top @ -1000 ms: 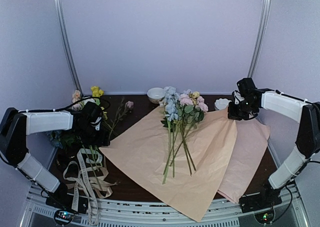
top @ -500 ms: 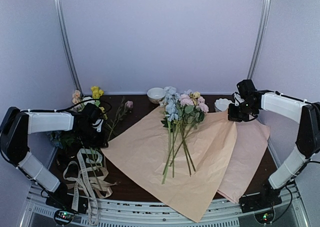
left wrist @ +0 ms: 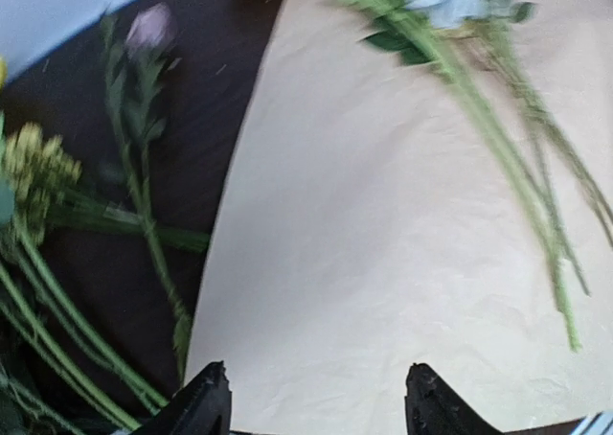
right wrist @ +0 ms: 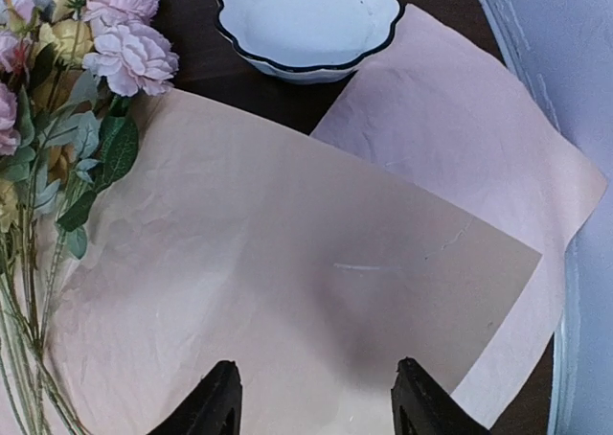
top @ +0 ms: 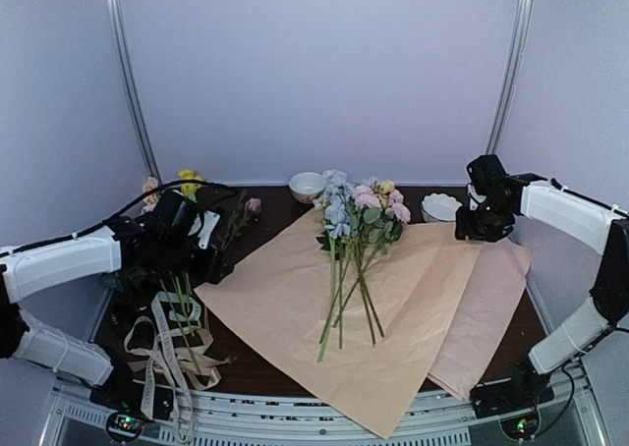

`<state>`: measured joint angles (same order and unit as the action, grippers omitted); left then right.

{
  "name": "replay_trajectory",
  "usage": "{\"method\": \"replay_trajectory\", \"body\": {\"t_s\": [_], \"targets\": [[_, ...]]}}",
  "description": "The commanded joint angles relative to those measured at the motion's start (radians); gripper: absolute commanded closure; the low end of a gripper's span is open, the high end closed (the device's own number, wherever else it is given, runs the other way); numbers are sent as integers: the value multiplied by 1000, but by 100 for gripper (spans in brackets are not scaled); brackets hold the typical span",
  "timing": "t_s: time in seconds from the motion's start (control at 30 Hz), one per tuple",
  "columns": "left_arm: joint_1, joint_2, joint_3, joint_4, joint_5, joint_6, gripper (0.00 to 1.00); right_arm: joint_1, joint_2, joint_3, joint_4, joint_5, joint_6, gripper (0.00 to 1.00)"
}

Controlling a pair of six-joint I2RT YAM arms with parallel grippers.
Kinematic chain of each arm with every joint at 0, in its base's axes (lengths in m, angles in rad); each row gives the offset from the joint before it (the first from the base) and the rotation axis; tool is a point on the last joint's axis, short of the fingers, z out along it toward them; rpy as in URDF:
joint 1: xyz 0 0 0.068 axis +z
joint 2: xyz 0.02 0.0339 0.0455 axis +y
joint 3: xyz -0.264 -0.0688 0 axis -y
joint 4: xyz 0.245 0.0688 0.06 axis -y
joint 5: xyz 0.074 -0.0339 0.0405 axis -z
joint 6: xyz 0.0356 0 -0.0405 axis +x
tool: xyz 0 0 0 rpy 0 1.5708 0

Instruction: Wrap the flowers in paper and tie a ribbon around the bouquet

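Note:
The paper (top: 295,304) lies flat with its peach-tan face up; its olive-green face does not show. The flowers (top: 352,269) lie across it, blooms (top: 359,205) toward the back. My left gripper (top: 218,261) hovers at the paper's left edge (left wrist: 383,263), open, with nothing between its fingertips (left wrist: 206,401). My right gripper (top: 482,228) is open above the paper's right corner (right wrist: 287,291), its fingertips (right wrist: 222,397) empty, the pink blooms (right wrist: 120,47) to its left. The cream lettered ribbon (top: 167,348) lies in loops at the front left. No wrapped bouquet is in view.
A plain pink sheet (top: 496,304) lies under the paper at the right. Two white bowls (top: 307,184) (top: 439,206) stand at the back. Loose flowers (top: 187,186) and stems (left wrist: 144,195) lie at the left, beside my left gripper.
The right gripper has opened and let go of the paper's right corner, which now lies flat. The left arm has lifted and shifted right, its gripper closing partway and reopening.

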<state>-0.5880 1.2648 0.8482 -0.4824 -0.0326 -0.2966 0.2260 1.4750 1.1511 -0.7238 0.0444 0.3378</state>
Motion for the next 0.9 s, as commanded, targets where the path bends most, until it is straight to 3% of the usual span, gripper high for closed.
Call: {"method": "replay_trajectory", "body": {"t_s": [0.0, 0.07, 0.17, 0.37, 0.5, 0.63, 0.8, 0.87], "targets": [[-215, -132, -16, 167, 88, 350, 34, 137, -83, 12, -101, 187, -38, 44], [-314, -169, -75, 195, 135, 482, 34, 216, -74, 26, -167, 168, -41, 41], [-445, -187, -132, 202, 153, 628, 31, 309, -104, -23, -161, -91, -79, 42], [-661, -85, -183, 243, 42, 810, 24, 533, -101, -177, 79, -392, 36, 46], [-727, 104, -181, 313, -117, 942, 22, 606, -38, -203, 119, -344, 97, 47], [-728, 246, -164, 435, -227, 994, 23, 657, -86, -291, 123, -303, 111, 48], [-728, 376, -73, 412, -220, 970, 26, 747, -169, -370, 139, -293, 123, 48], [-728, 409, -54, 403, -236, 951, 31, 777, -185, -389, 149, -302, 116, 48]]}}
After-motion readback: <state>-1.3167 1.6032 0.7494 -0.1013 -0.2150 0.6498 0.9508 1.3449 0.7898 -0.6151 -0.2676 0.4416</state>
